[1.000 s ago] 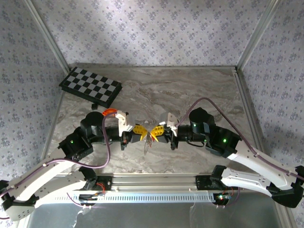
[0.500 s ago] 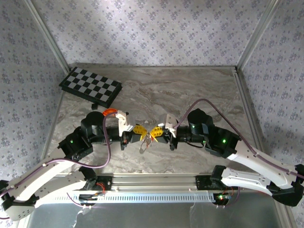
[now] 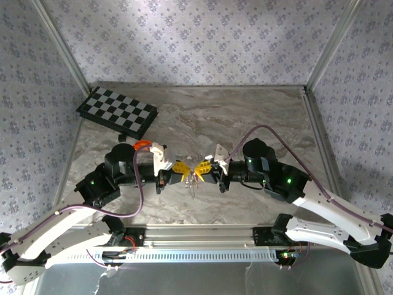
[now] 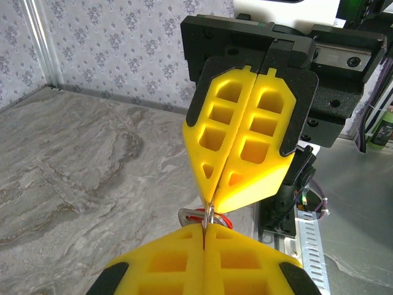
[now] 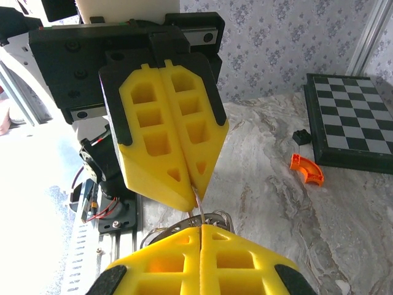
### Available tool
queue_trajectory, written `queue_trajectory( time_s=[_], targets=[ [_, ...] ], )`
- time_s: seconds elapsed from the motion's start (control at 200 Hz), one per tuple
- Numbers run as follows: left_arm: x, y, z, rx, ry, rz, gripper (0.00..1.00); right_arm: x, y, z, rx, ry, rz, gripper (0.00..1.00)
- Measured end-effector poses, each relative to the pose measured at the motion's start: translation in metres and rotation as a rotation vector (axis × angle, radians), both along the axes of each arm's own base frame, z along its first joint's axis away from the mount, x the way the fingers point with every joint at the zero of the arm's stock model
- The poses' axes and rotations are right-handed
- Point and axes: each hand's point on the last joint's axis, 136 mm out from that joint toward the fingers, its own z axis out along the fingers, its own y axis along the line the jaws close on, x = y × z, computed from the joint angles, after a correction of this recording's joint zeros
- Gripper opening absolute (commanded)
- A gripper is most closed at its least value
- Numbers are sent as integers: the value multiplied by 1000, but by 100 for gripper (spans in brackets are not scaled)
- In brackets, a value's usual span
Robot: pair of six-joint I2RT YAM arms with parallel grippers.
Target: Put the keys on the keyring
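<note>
Over the last second your two arms have drawn together. The right gripper [image 3: 198,172] has edged toward the left gripper [image 3: 183,171], and they now meet nearly tip to tip. That spot is on the near side of the chessboard [image 3: 116,112] and off to its right, well apart from it. The silvery bundle that hung beneath the tips a second ago still hangs there. Both sets of jaws are fully closed. In each wrist view a thin silvery wire runs from one closed seam straight into the other, so you seem to be pinching the keyring [image 3: 191,179] with both grippers at once. I cannot tell exactly which strand each one bites. A sliver of red, probably the head of one of the keys [image 4: 225,219], sits just beside that wire. Its metal part is too small to follow, so I cannot tell you whether it is threaded. For the task, this looks like the threading step itself, with key and ring brought to one point but no join confirmed. With so little slack between the tips, any twist or pull from either arm could pull the wire out of a seam, so move gently.
</note>
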Motion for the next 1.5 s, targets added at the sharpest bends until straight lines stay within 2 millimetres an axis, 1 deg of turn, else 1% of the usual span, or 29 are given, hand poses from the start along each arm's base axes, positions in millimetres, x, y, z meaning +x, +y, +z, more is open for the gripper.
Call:
queue_trajectory(
  time_s=[0.535,0.975,1.264,1.504],
  targets=[
    [0,0,2,7,-3,-1,0,0,2,1,-3,3,6,0],
    [2,-1,-6,32,16,2,0,2,2,-9,-50,-10,-8,0],
    [2,-1,-6,33,20,7,0,3,4,-12,-71,-45,-21,0],
    [5,-2,-2,10,38,22,0,5,3,-12,-82,-78,-42,0]
  ],
)
